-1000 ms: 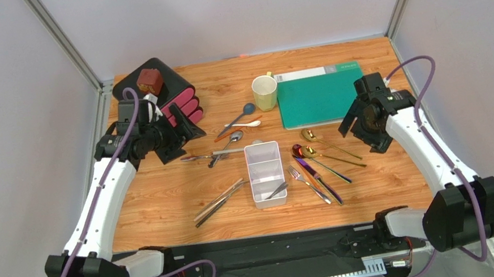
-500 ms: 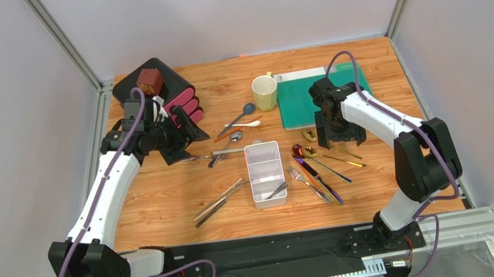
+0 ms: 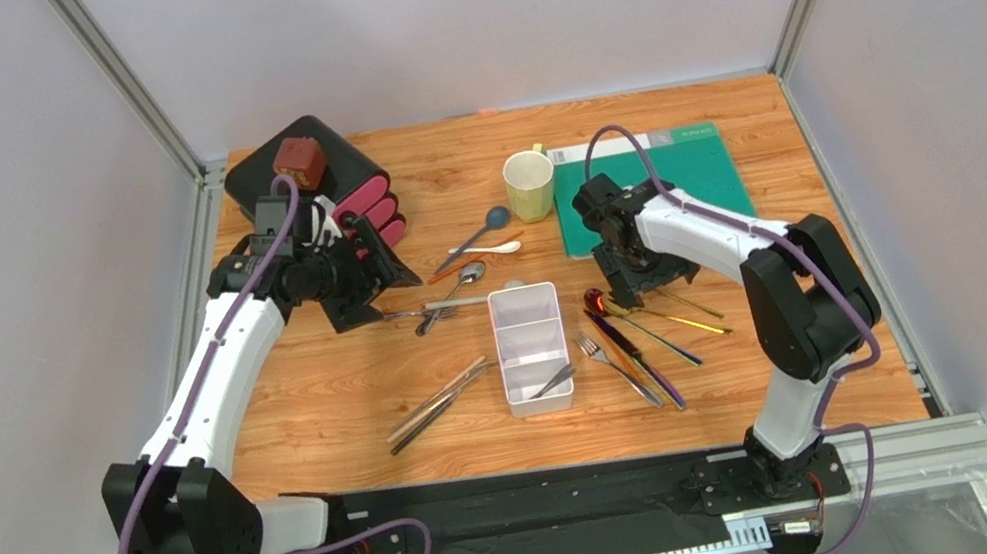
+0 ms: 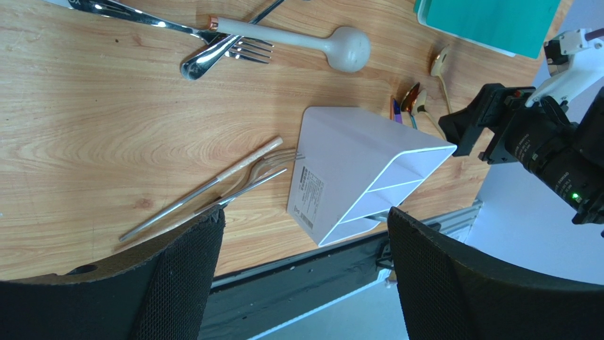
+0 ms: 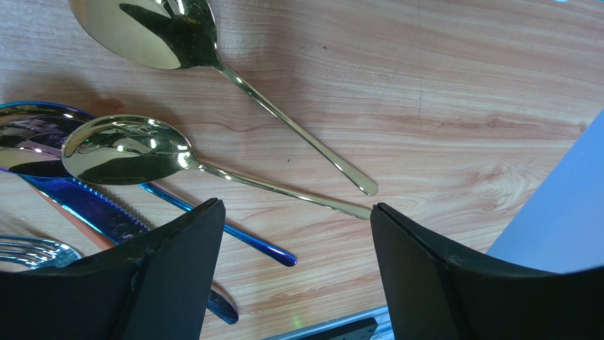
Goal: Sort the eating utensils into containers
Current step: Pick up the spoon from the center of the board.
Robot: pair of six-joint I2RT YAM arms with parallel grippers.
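The white divided tray (image 3: 504, 351) stands mid-table with one silver utensil (image 3: 553, 381) in its near compartment. Right of it lie two gold spoons (image 5: 135, 149), an iridescent purple-blue spoon (image 5: 248, 241), a knife (image 5: 92, 209) and a fork (image 3: 615, 365). My right gripper (image 3: 626, 281) hangs open and empty just above these; in the right wrist view (image 5: 295, 205) the gold spoon handles lie between the fingers. A fork and chopsticks (image 4: 234, 180) lie left of the tray (image 4: 340, 163). Blue (image 3: 493, 221), white (image 3: 498, 249) and silver (image 3: 456, 288) spoons lie behind it. My left gripper (image 3: 370, 276) (image 4: 303, 212) is open and empty.
A black box with pink drawers (image 3: 325, 193) sits at the back left with a brown block (image 3: 300, 162) on top, close to my left wrist. A cream mug (image 3: 529, 184) and a green mat (image 3: 667, 186) are at the back.
My right arm has swung from the table's right side leftward and now hangs over the gold spoons. My left gripper has shifted slightly to the right. No utensil has moved.
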